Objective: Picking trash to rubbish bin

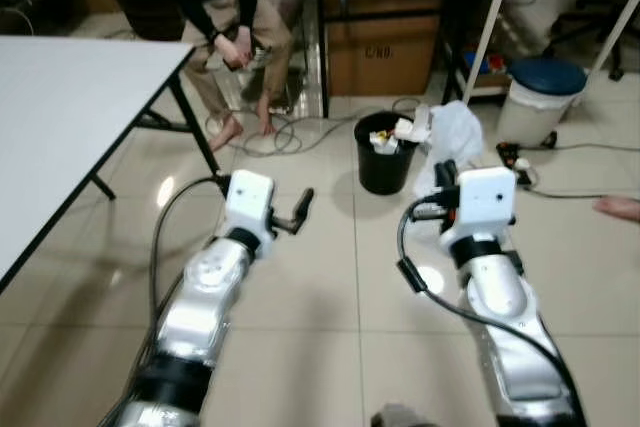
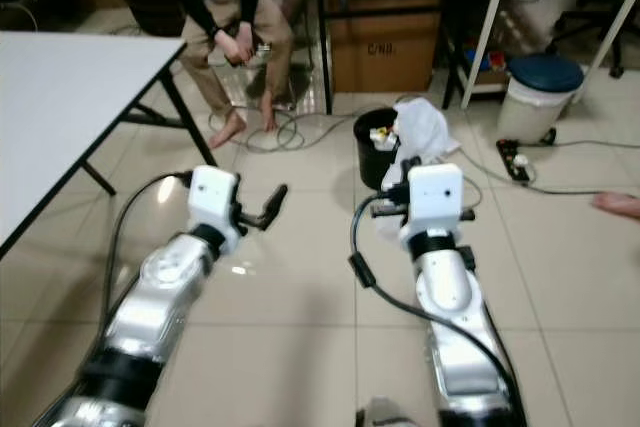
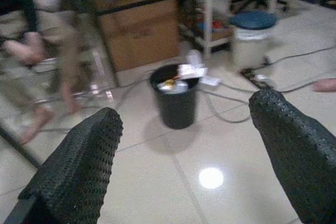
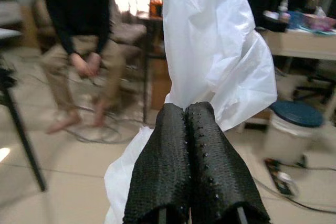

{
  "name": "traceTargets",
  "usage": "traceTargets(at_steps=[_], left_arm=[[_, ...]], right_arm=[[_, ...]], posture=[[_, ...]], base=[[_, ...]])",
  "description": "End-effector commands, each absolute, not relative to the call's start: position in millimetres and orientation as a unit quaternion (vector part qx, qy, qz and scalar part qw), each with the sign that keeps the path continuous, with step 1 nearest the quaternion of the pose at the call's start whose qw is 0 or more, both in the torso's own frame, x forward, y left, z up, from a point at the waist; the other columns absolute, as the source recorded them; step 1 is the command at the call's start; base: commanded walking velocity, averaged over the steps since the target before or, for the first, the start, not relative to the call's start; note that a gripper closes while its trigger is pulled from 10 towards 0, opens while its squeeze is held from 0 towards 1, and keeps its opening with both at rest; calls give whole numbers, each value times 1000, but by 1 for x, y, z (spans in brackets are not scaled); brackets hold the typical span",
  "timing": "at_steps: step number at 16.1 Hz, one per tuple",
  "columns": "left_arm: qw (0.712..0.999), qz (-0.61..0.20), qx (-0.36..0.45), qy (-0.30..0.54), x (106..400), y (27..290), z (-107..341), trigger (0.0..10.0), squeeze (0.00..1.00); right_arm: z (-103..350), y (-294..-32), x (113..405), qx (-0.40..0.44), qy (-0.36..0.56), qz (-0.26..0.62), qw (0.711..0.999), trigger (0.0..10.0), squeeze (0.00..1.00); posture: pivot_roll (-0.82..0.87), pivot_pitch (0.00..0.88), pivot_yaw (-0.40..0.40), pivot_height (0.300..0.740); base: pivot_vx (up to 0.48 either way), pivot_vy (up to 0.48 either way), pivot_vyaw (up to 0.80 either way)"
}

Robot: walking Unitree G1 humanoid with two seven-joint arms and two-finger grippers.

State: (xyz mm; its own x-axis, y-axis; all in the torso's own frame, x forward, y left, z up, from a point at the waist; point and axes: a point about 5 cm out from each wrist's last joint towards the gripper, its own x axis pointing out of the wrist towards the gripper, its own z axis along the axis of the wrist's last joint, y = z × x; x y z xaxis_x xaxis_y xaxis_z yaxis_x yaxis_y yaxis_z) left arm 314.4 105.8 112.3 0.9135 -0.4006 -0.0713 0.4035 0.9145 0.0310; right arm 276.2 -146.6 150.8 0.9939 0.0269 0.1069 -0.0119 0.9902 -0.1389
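Observation:
A black rubbish bin [image 1: 385,154] stands on the tiled floor ahead, holding several crumpled pieces of trash [image 3: 181,74]. My right gripper [image 4: 189,116] is shut on a white plastic bag [image 4: 210,51], which hangs just right of the bin [image 2: 378,147] and is partly hidden behind my gripper in the eye views. The bag [image 1: 452,142] billows above and beside the black fingers [image 4: 168,166]. My left gripper [image 1: 300,209] is open, raised over the floor to the left of the bin, with nothing between its fingers [image 3: 79,166].
A white table [image 1: 70,97] stands at the left. A person [image 1: 225,7] sits behind it, bare feet among cables. A cardboard box [image 1: 380,47] sits under a desk behind the bin. A white pedal bin with a blue lid [image 1: 540,97] and a power strip [image 1: 515,159] are at right.

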Motion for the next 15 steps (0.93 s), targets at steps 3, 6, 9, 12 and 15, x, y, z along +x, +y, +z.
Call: traceTargets(at_steps=[3,6,9,12,15], left_arm=[[979,-199,36,30,316,114,114,10000,0],[979,-198,37,30,315,114,114,10000,0],[979,-197,38,31,315,114,113,10000,0],[979,-196,40,32,315,115,113,10000,0],[979,-197,41,33,316,115,113,10000,0]], right_arm=[[155,-143,276,-63,-63,16,996,0,0],[155,-142,276,-65,-62,19,996,0,0],[154,-142,277,-65,-61,20,996,0,0],[153,-141,276,-63,-59,19,996,0,0],[152,-142,277,-61,-54,17,997,0,0]], posture=[[-81,108,78,740],[-78,108,74,740],[-77,109,76,740],[-77,110,77,740],[-78,108,78,740]], base=[[480,0,0],[480,0,0],[480,0,0],[480,0,0],[480,0,-229]])
